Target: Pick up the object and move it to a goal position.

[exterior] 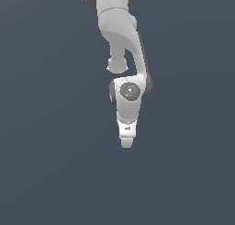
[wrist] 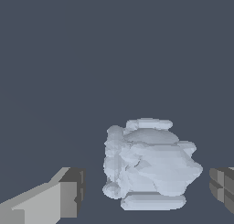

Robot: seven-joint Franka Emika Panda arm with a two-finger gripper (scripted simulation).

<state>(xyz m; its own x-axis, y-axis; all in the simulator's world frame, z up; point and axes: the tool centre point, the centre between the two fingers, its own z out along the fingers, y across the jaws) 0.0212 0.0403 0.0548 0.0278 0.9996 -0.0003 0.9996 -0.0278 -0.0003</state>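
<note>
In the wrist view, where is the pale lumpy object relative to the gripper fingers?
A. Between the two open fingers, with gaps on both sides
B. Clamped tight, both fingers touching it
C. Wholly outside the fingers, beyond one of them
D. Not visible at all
A: the object lies between the two fingers, with floor showing on either side, so the gripper is open around it.

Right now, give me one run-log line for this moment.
phase: pre-grasp | gripper: open, fingers either side of object | contact: none visible | object in exterior view: hidden

Object (wrist: pixel 148 166) between two fingers (wrist: pixel 50 202), touching neither, nearer one of them.
</note>
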